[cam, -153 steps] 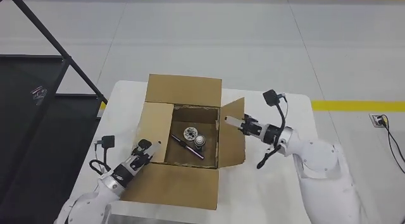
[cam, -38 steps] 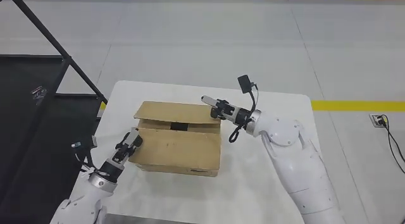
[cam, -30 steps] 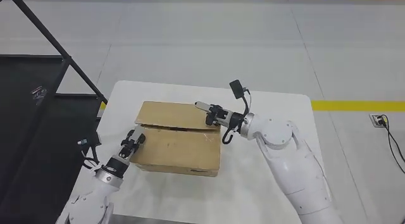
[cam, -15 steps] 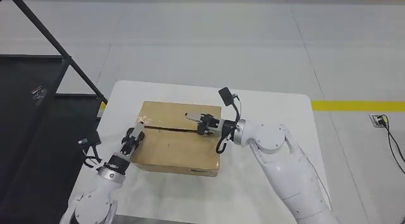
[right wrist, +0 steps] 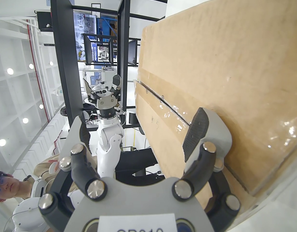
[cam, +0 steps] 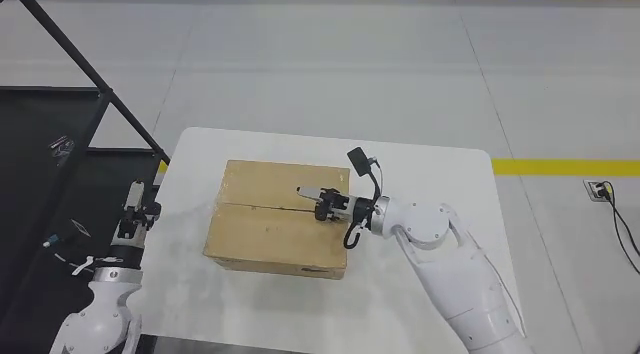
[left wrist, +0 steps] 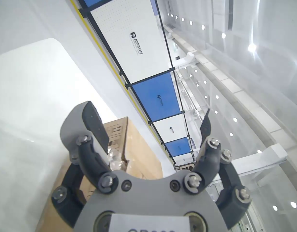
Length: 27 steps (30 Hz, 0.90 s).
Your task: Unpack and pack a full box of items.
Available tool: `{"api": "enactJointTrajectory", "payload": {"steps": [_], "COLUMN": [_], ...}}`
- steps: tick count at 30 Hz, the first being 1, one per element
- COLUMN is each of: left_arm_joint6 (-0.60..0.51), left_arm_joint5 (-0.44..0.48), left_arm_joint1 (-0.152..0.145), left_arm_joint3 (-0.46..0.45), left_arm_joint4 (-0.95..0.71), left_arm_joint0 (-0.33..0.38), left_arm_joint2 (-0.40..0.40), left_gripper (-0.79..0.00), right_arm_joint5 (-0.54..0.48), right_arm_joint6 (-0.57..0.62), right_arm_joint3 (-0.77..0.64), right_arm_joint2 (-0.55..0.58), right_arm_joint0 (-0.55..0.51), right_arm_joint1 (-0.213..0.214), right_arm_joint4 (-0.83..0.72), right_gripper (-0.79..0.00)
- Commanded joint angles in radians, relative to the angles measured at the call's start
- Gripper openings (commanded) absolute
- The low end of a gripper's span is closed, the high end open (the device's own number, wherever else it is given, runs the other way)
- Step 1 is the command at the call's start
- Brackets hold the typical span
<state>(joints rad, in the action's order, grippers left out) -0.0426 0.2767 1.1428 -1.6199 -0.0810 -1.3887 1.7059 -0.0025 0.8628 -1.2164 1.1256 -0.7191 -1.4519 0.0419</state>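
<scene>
The cardboard box (cam: 280, 224) sits in the middle of the white table (cam: 430, 284) with its top flaps folded flat and meeting at a seam (right wrist: 163, 101). My right gripper (cam: 312, 194) lies over the box top by the seam. It is open (right wrist: 140, 121) and one finger (right wrist: 199, 131) rests against the cardboard (right wrist: 223, 68). My left gripper (cam: 134, 210) hangs off the table's left edge, apart from the box, pointing upward. It is open (left wrist: 148, 121) and holds nothing, with a box corner (left wrist: 131, 150) behind it.
A black metal rack (cam: 60, 64) stands left of the table, close to the left arm, and shows as black posts (right wrist: 64, 49) beyond the box. The left gripper appears far off (right wrist: 102, 89) in the right wrist view. Bare table lies right of the box.
The open box has been shut flap by flap. In the last half second my left gripper left the box's left side and swung out past the table edge; the right one stayed on top.
</scene>
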Motion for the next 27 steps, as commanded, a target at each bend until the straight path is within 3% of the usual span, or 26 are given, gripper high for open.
{"api": "enactJointTrajectory", "payload": {"steps": [1,10,19,27], "left_arm_joint6": [0.003,-0.026,-0.129,-0.081], "left_arm_joint5": [0.000,-0.029,-0.105,-0.165], "left_arm_joint1": [0.000,0.002,0.009,0.031], "left_arm_joint3": [-0.001,0.013,0.129,0.243], "left_arm_joint4": [0.001,-0.030,-0.042,-0.121], "left_arm_joint0": [0.000,-0.008,-0.035,0.081], "left_arm_joint2": [-0.002,-0.015,-0.072,-0.150], "left_gripper": [0.000,0.000,0.000,0.000], "right_arm_joint5": [0.000,0.000,0.000,0.000], "right_arm_joint6": [0.000,0.000,0.000,0.000], "right_arm_joint3": [0.000,0.000,0.000,0.000], "right_arm_joint2": [0.000,0.000,0.000,0.000], "right_arm_joint0": [0.000,0.000,0.000,0.000], "right_arm_joint1": [0.000,0.000,0.000,0.000], "right_arm_joint4": [-0.001,-0.001,-0.001,-0.001], "right_gripper": [0.000,0.000,0.000,0.000]}}
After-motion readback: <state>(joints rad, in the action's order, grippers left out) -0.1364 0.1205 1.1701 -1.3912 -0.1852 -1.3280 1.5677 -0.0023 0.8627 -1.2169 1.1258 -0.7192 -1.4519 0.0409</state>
